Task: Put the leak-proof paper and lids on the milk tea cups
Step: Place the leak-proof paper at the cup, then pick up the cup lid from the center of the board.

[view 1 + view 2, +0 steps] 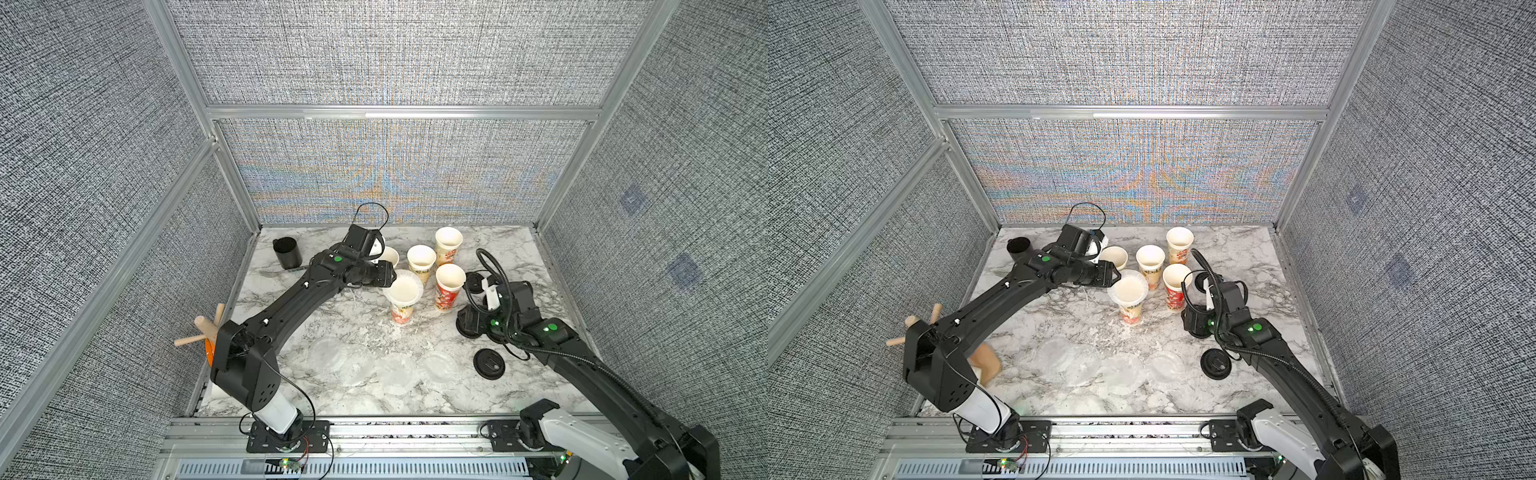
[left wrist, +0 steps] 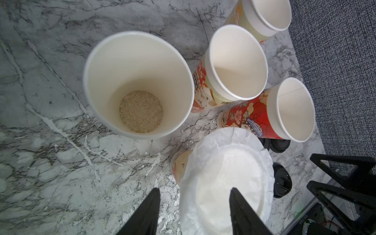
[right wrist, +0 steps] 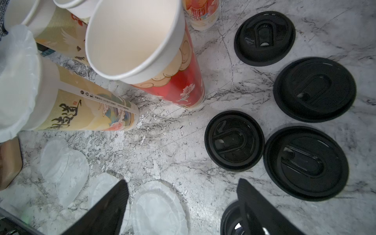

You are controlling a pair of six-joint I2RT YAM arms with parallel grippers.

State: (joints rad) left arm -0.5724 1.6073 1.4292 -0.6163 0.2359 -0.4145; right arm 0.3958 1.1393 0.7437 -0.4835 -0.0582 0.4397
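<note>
Lower centre in both top views: several spare sheets (image 1: 395, 374) lie flat on the marble table (image 1: 318, 331), some overlapping. One black lid (image 1: 489, 363) sits just right of them.

Right of centre: right claw (image 3: 183, 183) hangs low over more lids (image 3: 314, 89), jaws apart, nothing between them.

Mid-frame: nearest cup (image 1: 402, 311) wears a sheet (image 1: 403, 289) draped over its rim, crinkled edge hanging round. Left claw (image 2: 195, 190) is at that rim, jaws parted, one fingertip (image 2: 239, 203) over the paper, not pinching it. Reads as a release.

Farther back: four open cups (image 1: 421, 257), upright, close together, no paper. One holds pale grains. Black cup (image 1: 286, 251) stands apart, upper left.

Judged: one cup covered, four to go. Next, left claw must lift clear without dragging the sheet, then take a single sheet from the pile. They are thin and likely to cling.
</note>
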